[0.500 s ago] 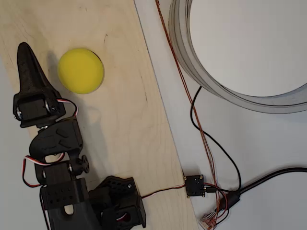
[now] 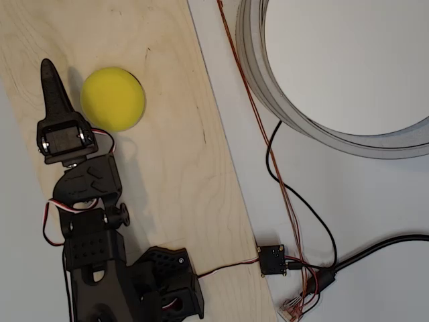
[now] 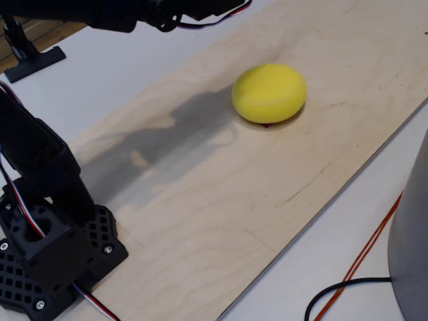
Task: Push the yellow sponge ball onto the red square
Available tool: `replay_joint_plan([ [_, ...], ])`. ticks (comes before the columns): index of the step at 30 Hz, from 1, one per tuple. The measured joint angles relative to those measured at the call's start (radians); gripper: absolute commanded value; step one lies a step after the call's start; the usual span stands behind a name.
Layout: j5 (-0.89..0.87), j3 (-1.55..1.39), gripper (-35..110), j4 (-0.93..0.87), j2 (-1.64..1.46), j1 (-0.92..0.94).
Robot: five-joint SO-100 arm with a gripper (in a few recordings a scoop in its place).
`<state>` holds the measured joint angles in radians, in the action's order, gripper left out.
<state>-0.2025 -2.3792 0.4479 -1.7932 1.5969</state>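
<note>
Gripper (image 2: pixel 49 80) black, fingers drawn together into one narrow point, nothing held; tip sits just left of the yellow sponge ball (image 2: pixel 112 98) in the overhead view, close but whether touching I cannot tell. Ball rests on the pale plywood board (image 2: pixel 167 168); a sliver of red shows under its near edge in the fixed view. Right of board: orange wire (image 2: pixel 248 100), grey ring (image 2: pixel 268 94). No legible writing.
</note>
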Motion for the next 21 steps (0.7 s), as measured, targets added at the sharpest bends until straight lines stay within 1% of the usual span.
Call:
replay_joint_plan([
  [3,0.006,-0.005,9,-0.005,0.015,0.002],
  [8,0.015,-0.044,13,-0.041,0.009,0.002],
  [15,0.015,-0.049,14,-0.313,-0.135,0.002],
  [21,0.006,-0.054,14,-0.434,-0.227,0.025],
])
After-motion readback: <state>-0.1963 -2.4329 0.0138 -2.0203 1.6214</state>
